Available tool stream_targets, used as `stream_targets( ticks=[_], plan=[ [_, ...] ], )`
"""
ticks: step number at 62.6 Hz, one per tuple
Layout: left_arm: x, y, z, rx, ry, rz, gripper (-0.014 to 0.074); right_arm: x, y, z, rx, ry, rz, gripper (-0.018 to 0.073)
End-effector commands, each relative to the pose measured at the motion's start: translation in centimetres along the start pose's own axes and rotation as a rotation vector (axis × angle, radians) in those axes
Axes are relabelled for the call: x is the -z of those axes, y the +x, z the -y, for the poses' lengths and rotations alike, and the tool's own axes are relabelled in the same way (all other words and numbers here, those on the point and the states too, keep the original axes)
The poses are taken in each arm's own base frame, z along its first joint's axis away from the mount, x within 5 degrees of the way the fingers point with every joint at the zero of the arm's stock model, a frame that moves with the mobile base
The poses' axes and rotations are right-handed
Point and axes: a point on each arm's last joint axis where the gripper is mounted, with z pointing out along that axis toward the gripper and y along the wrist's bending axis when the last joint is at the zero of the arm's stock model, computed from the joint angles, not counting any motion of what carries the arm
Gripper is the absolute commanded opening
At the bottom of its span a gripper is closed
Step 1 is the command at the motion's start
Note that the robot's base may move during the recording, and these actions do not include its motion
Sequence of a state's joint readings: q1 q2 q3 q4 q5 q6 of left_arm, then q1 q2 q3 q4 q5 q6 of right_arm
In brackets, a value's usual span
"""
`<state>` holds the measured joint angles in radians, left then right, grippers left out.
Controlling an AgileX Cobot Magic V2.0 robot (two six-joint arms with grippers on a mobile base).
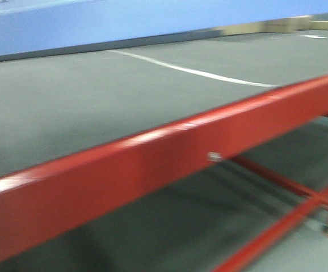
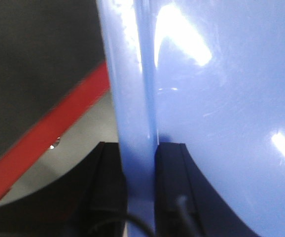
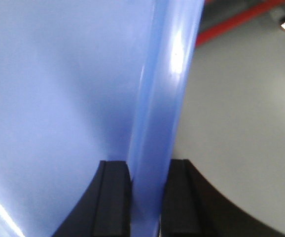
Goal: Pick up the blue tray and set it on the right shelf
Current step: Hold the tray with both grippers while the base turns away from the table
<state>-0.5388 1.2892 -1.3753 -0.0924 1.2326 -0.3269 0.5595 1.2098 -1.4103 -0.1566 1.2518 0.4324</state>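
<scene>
The blue tray [image 2: 221, 98] fills most of the left wrist view, glossy with bright glare. Its rolled rim runs up between the black fingers [image 2: 169, 173] of my left gripper [image 2: 140, 148], which is shut on it. In the right wrist view the tray [image 3: 58, 89] fills the left half, and my right gripper [image 3: 147, 165] is shut on its opposite rim. The tray hangs above the pale floor, held by both grippers. The right shelf is out of view. Neither gripper shows in the front view.
A red-framed table [image 1: 152, 164] with a grey top crosses the blurred front view, close ahead. Its red rail also shows in the left wrist view [image 2: 49, 138], and red bars show in the right wrist view [image 3: 241, 17]. Beyond are cardboard boxes [image 1: 289, 24].
</scene>
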Motion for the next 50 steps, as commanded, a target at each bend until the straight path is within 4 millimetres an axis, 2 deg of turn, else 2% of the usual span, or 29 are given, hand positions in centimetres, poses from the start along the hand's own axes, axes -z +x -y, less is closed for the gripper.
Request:
stream_targets(
  ticks=[1,50],
  plan=[
    [1.33,1.16,0.61,-0.048,0.037,-0.077,-0.0048,1.52,0.13,0.2,0.016,-0.014,0.012,0.0022],
    [1.33,1.16,0.61,-0.048,0.037,-0.077,-0.0048,1.52,0.13,0.2,0.016,-0.014,0.012,0.0022]
  ],
)
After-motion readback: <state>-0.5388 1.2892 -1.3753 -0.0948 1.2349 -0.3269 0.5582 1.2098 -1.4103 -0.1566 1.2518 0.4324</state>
